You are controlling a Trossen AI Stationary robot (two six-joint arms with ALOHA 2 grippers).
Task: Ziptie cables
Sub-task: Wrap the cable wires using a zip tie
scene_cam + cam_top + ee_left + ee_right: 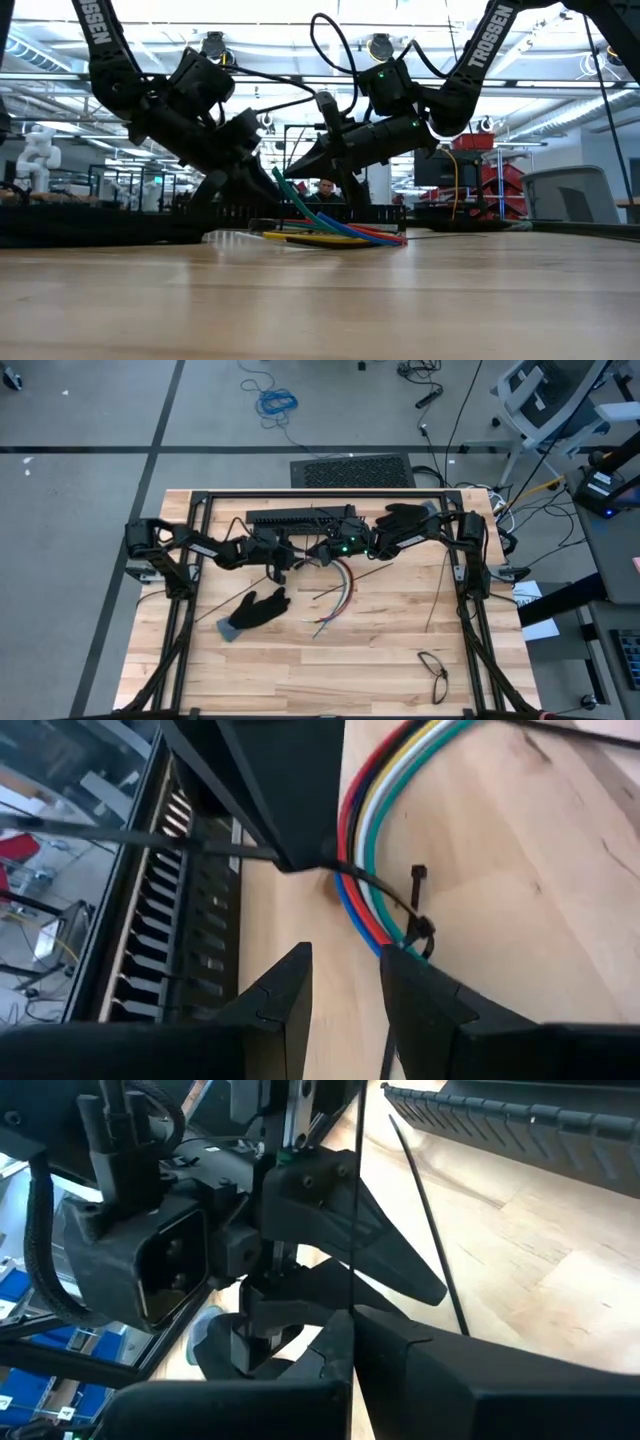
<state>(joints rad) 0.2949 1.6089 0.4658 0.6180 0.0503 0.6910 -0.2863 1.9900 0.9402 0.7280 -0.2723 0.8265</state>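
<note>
left gripper (345, 995): jaws a little apart, narrow gap, nothing clamped between them; tips just beside the zip tie (418, 910) on the cables.
right gripper (322, 553): jaws fully closed, pinched on a thin black strip (352, 1190) running up past the tips; can't tell for sure if it's the tie's tail.
cables (340, 585): coloured bundle (red, blue, white, yellow, green) lying on the surface (300, 670) mid-table, top end btwn the two grippers, curving toward the near edge.
zip tie: black, looped round the bundle, head sticking up.
slotted bar (300, 517): black, at far edge, behind both grippers.
black glove (258, 610): on surface, left of cables, apart from them.
glasses (434, 672): near right corner, well apart.
</note>
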